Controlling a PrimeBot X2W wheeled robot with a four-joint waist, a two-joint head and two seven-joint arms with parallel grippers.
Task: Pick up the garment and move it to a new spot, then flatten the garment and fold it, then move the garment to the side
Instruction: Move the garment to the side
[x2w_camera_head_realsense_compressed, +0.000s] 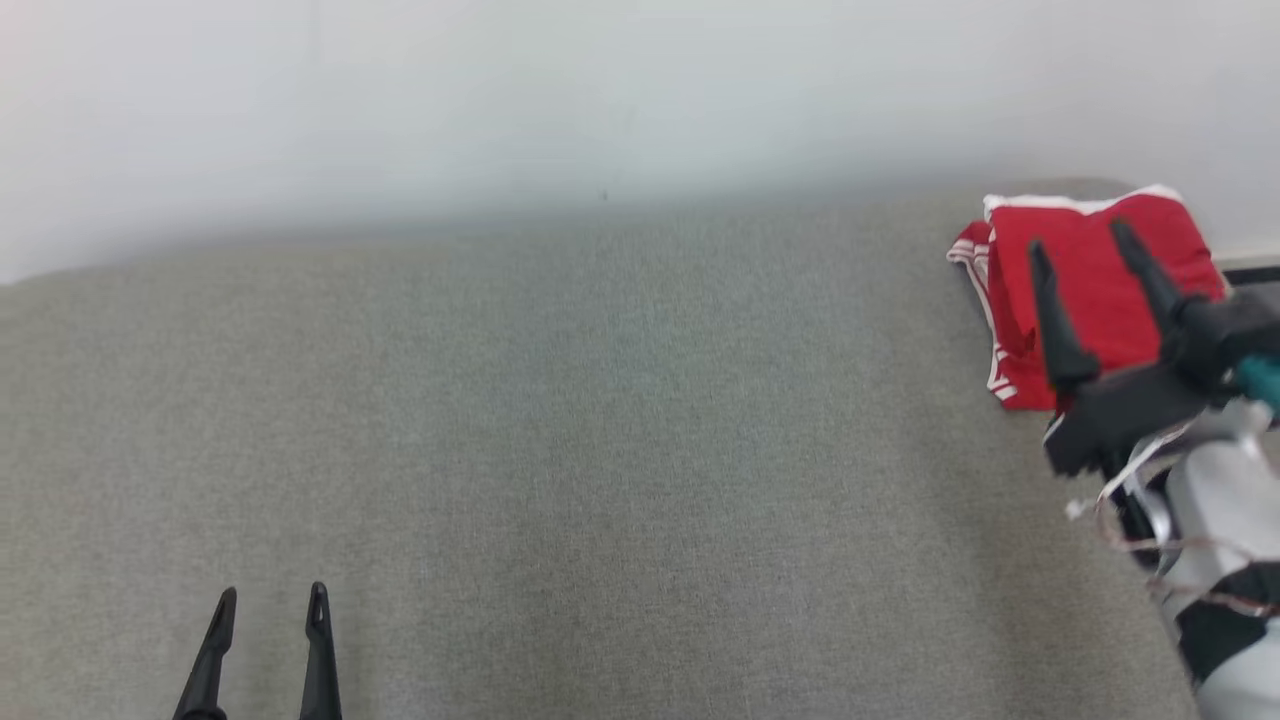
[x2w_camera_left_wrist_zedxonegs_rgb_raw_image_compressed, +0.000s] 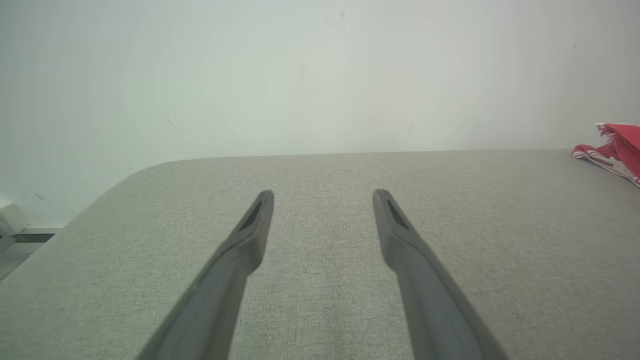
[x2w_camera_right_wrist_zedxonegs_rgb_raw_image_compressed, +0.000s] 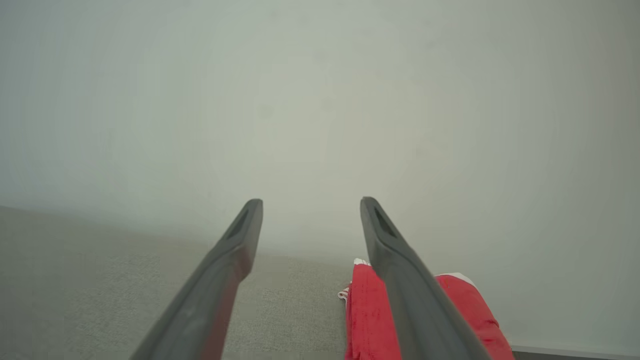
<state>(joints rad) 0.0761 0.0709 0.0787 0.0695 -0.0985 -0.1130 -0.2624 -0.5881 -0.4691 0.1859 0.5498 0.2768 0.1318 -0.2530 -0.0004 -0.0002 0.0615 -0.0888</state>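
Observation:
The garment (x2w_camera_head_realsense_compressed: 1090, 290) is red with white trim, folded into a compact block at the far right corner of the grey fabric surface (x2w_camera_head_realsense_compressed: 600, 450). My right gripper (x2w_camera_head_realsense_compressed: 1080, 235) hovers over it, open, nothing between its fingers. In the right wrist view the garment (x2w_camera_right_wrist_zedxonegs_rgb_raw_image_compressed: 367, 315) lies below the right finger, with the gripper (x2w_camera_right_wrist_zedxonegs_rgb_raw_image_compressed: 311, 202) raised and pointing at the wall. My left gripper (x2w_camera_head_realsense_compressed: 272, 595) stands open at the lower left, far from the garment. The left wrist view has that gripper (x2w_camera_left_wrist_zedxonegs_rgb_raw_image_compressed: 323, 194) over bare fabric and the garment's edge (x2w_camera_left_wrist_zedxonegs_rgb_raw_image_compressed: 612, 150) at far right.
A pale wall (x2w_camera_head_realsense_compressed: 600, 100) rises directly behind the surface's far edge. The surface's right edge runs just past the garment, with a dark strip (x2w_camera_head_realsense_compressed: 1255, 272) beyond it. The surface's rounded far left corner (x2w_camera_left_wrist_zedxonegs_rgb_raw_image_compressed: 150, 170) appears in the left wrist view.

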